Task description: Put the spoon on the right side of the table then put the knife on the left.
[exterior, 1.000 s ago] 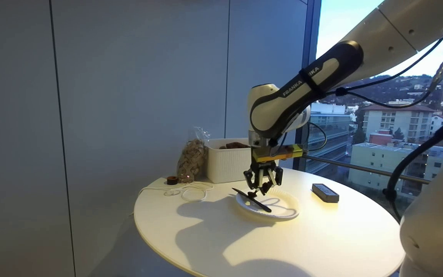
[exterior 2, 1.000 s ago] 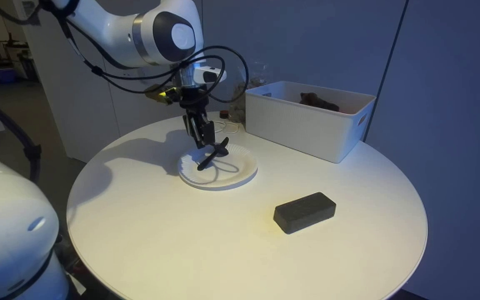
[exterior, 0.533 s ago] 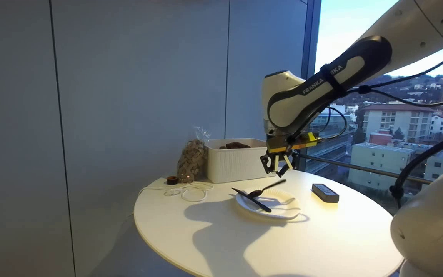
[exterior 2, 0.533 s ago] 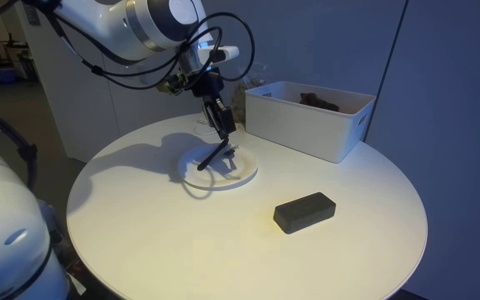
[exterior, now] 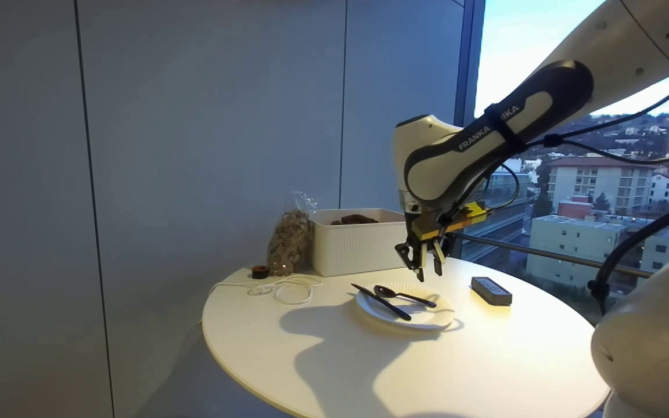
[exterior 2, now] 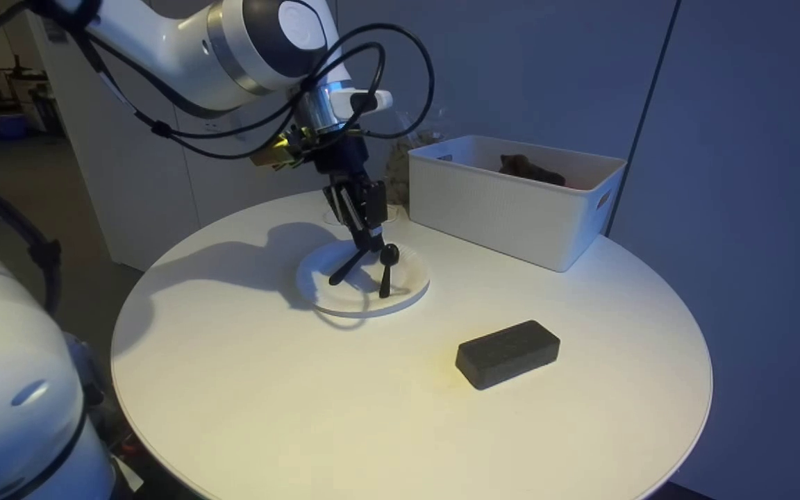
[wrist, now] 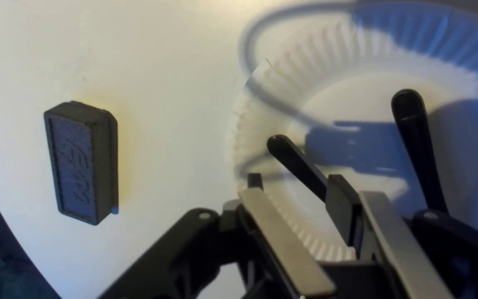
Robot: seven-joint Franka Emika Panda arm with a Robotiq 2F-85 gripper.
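While the spoon (wrist: 300, 167) lies on the plate (exterior 2: 410, 276), the partly spread end effector (exterior: 430, 275) hangs above, empty.

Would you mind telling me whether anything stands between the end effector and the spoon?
Nothing visible does: the end effector hangs open above the paper plate with the spoon on it, and the knife lies beside the spoon, not in between.

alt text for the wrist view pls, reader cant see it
An open robot hand at the bottom partly hides a white plate bearing a black spoon and a black knife, their near ends out of sight. At left, a dark block lies on the white table.
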